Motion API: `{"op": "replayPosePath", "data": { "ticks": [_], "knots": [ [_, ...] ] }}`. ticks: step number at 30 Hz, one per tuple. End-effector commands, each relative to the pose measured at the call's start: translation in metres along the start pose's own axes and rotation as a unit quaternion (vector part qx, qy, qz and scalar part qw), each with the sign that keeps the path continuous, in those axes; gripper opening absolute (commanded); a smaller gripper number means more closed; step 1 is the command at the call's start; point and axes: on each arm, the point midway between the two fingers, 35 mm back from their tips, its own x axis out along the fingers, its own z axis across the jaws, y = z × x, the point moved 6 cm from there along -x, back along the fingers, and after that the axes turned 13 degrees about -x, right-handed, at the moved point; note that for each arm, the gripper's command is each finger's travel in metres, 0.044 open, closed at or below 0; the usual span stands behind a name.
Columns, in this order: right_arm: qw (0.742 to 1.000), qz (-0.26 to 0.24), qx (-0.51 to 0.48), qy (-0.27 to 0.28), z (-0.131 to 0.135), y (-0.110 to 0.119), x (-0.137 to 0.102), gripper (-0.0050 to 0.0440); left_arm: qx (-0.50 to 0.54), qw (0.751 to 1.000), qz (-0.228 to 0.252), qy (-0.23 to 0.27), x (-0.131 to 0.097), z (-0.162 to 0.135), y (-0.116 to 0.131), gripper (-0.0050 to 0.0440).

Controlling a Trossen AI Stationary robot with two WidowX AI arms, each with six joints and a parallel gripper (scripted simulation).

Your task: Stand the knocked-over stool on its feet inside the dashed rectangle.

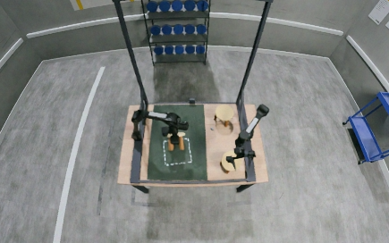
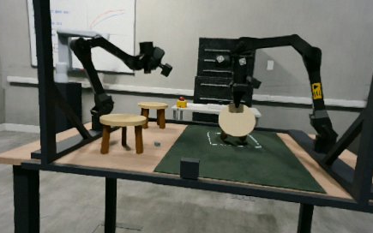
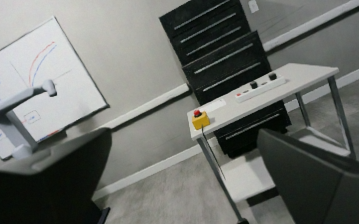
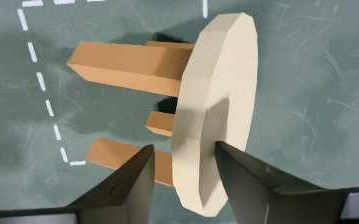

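The knocked-over stool has a pale round seat [image 2: 237,123] [image 4: 240,75] standing nearly on edge, its outer face tipped slightly upward. Its brown legs [image 1: 181,143] [image 4: 130,65] point sideways over the dashed rectangle [image 1: 166,164] [image 4: 41,81]; the seat hides part of that outline in the right wrist view. My right gripper [image 4: 184,150] [image 2: 237,105] is partly open around the seat's rim. One finger is at the outer face; a gap shows on the leg side. My left gripper [image 3: 185,135] [image 2: 166,69] is wide open and empty, raised high away from the stool.
An upright stool [image 1: 224,113] [image 2: 123,120] and another upright stool [image 1: 224,159] [image 2: 153,104] stand on the wooden table top beside the green mat [image 1: 198,171] [image 2: 194,147]. A small grey cube [image 1: 212,129] [image 2: 157,144] lies between the first stool and the mat. Frame posts rise at both sides.
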Motion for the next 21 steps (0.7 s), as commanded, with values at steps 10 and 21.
{"op": "replayPosePath", "data": {
  "ticks": [10,21],
  "knots": [
    [1.000,0.010,0.004,-0.013,0.026,-0.004,-0.007,0.0180,-0.015,1.000,-0.014,-0.002,-0.001,0.004,-0.010,0.0400],
    [1.000,0.010,0.009,-0.013,0.026,-0.004,-0.007,0.0206,-0.015,1.000,-0.014,-0.002,-0.001,0.004,-0.010,0.0400]
  ]
}}
